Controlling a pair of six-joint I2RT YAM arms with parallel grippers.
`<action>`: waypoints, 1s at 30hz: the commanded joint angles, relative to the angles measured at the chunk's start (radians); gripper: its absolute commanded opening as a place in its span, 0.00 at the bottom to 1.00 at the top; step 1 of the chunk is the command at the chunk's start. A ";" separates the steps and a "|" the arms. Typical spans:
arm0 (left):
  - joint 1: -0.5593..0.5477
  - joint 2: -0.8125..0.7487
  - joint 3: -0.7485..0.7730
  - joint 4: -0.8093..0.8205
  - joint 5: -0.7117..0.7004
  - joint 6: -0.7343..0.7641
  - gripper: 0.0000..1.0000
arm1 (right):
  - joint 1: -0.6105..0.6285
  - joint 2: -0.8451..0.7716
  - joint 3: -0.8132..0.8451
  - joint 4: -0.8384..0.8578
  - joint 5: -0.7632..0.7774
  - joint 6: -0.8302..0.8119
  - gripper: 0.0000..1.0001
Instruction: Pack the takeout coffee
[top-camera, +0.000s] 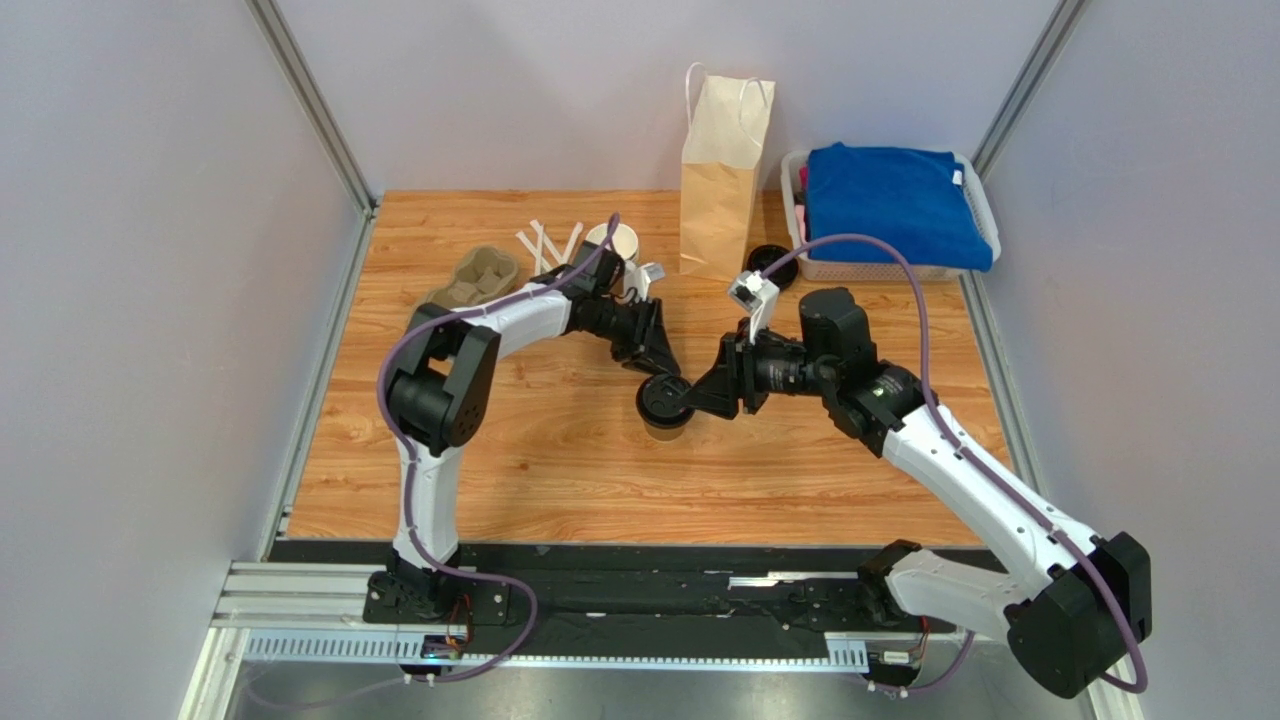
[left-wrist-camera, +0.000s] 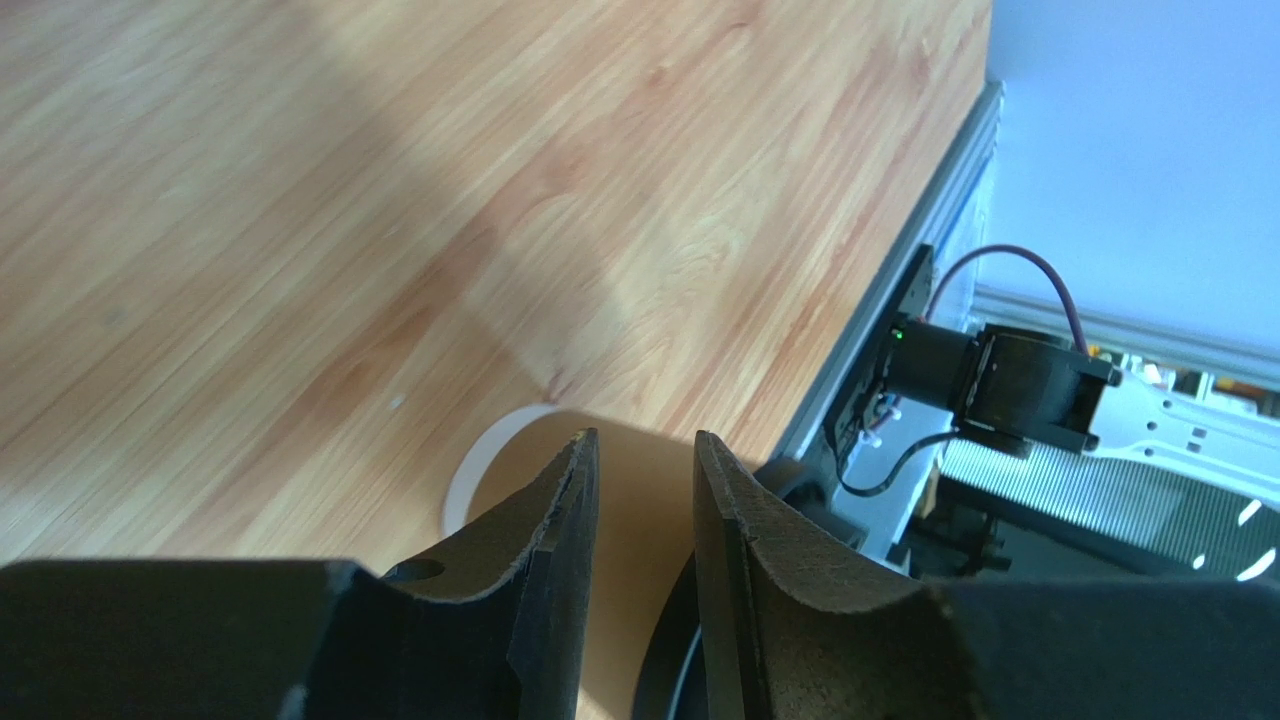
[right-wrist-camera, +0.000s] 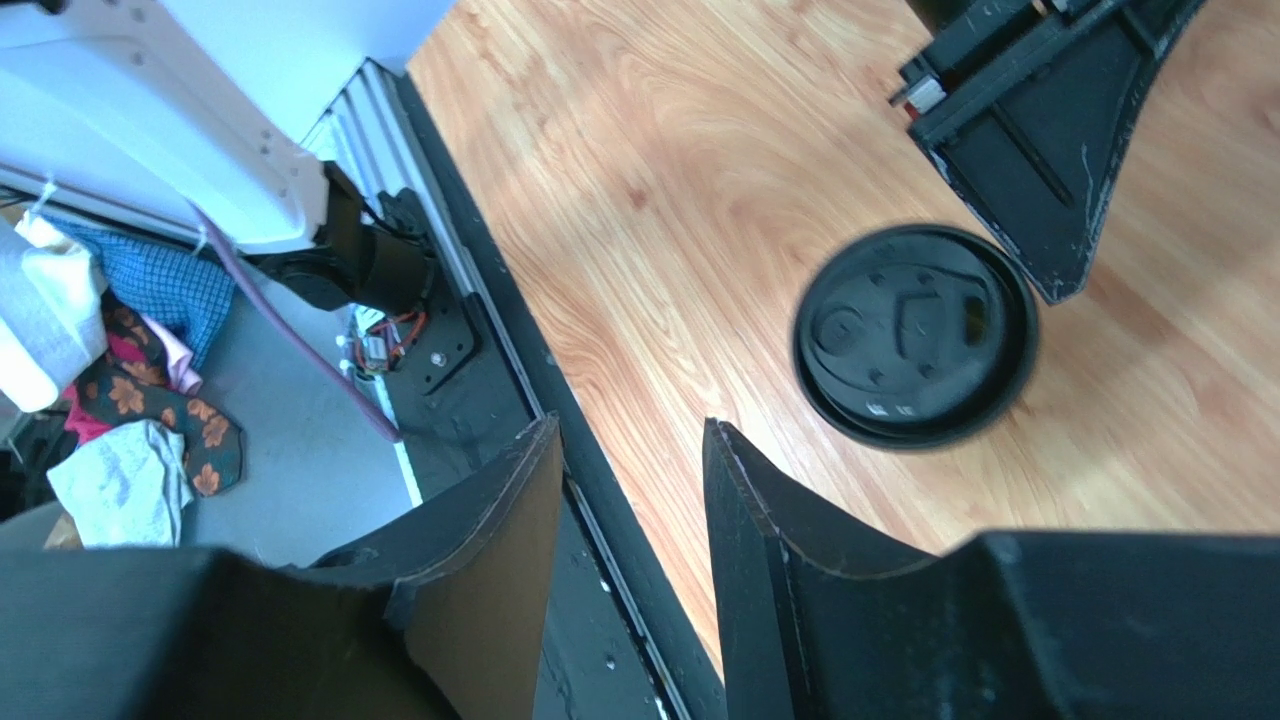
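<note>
The takeout coffee (top-camera: 663, 402), a small brown cup with a black lid, stands upright on the wooden table near the middle. My left gripper (top-camera: 657, 365) hangs just behind and above it, its jaws a narrow gap apart with nothing between them. In the left wrist view (left-wrist-camera: 646, 438) the cup's brown wall (left-wrist-camera: 646, 570) shows beyond the fingertips. My right gripper (top-camera: 706, 393) is open and empty, just right of the cup. In the right wrist view (right-wrist-camera: 631, 428) the lid (right-wrist-camera: 917, 333) lies ahead, with a left finger (right-wrist-camera: 1037, 165) beside its rim. The tall paper bag (top-camera: 724, 173) stands at the back.
A white basket (top-camera: 984, 203) with a blue cloth sits at the back right. A loose black lid (top-camera: 769, 258) lies by the bag. A stack of lidless cups (top-camera: 613, 240), white packets (top-camera: 549, 245) and a cardboard cup carrier (top-camera: 473, 278) sit at the back left.
</note>
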 joint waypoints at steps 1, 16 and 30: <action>-0.038 0.033 0.072 0.056 0.061 -0.020 0.37 | -0.043 -0.033 -0.026 -0.060 -0.009 -0.023 0.43; 0.036 -0.149 0.052 0.060 0.087 -0.021 0.38 | -0.069 -0.047 -0.059 -0.021 -0.038 -0.005 0.43; 0.054 -0.490 -0.364 0.021 0.118 -0.076 0.26 | -0.054 0.211 -0.022 0.141 -0.029 0.187 0.29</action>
